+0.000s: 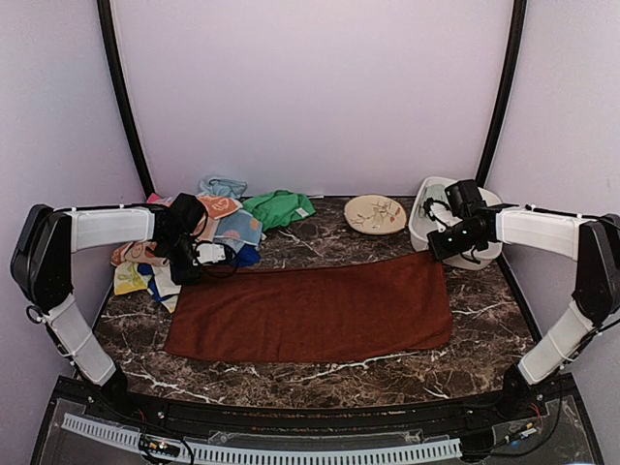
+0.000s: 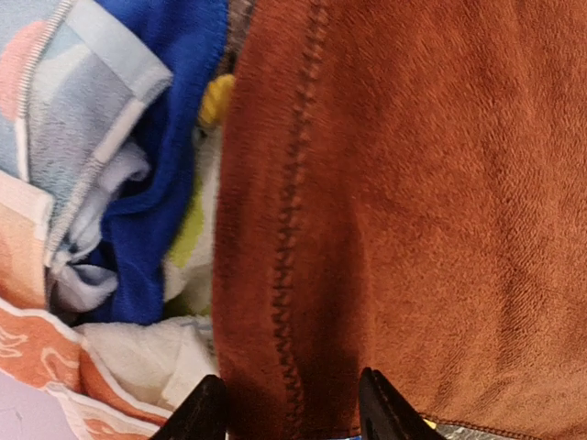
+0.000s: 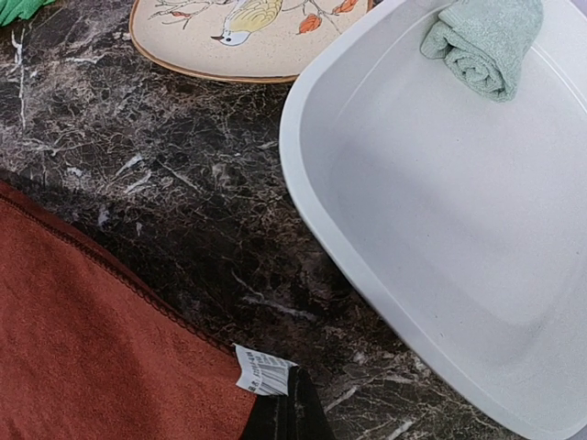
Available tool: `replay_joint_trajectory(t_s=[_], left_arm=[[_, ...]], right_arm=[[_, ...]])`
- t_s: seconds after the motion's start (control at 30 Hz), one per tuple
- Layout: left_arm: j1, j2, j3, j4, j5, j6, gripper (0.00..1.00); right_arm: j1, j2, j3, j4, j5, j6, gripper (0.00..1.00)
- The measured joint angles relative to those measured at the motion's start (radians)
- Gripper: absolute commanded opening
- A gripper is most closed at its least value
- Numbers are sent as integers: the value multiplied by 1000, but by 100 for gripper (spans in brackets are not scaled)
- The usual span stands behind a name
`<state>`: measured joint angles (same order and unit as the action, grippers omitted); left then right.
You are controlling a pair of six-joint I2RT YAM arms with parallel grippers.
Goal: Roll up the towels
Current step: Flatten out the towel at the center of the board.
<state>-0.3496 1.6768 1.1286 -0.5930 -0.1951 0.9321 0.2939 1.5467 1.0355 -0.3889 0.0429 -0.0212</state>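
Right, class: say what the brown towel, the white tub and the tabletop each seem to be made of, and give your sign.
Brown towel: soft napped cloth, perhaps microfibre or terry; fuzzy matt pile and a stitched hem.
White tub: likely plastic; smooth, faintly glossy moulded wall with rounded corners.
Tabletop: dark marble or a marble-look laminate; polished, with white veining.

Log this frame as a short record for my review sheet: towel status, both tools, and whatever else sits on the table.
towel in work: maroon towel, spread flat, not yet rolled
left tool: open, fingers straddling the towel's far left edge
right tool: shut on the towel's far right corner, by its tag
done: rolled mint towel inside the white basin
waiting: pile of towels at far left; green towel behind
other: bird plate beside the basin
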Motion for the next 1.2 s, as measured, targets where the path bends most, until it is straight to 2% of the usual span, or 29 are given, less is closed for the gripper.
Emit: replay_joint_trajectory(t_s=[0.17,0.33,0.53,0.93,1.07,1.2], left_arm=[[0,0,-32,25,-22,26,24],[0,0,-29,76,-33,35,21],[0,0,-16,84,-32,38,0],[0,-12,-2,52,-33,41,0],[0,-65,66,9,-42,31,0],[0,-185,144,-46,-40,8,0]], right_arm=[[0,0,0,0,-5,0,0],[0,0,0,-2,-7,0,0],[0,0,0,-8,-13,0,0],[0,-27,18,-44,-26,1,0],[0,-119,18,-83,-42,8,0],[0,-252,25,-137,-53,16,0]])
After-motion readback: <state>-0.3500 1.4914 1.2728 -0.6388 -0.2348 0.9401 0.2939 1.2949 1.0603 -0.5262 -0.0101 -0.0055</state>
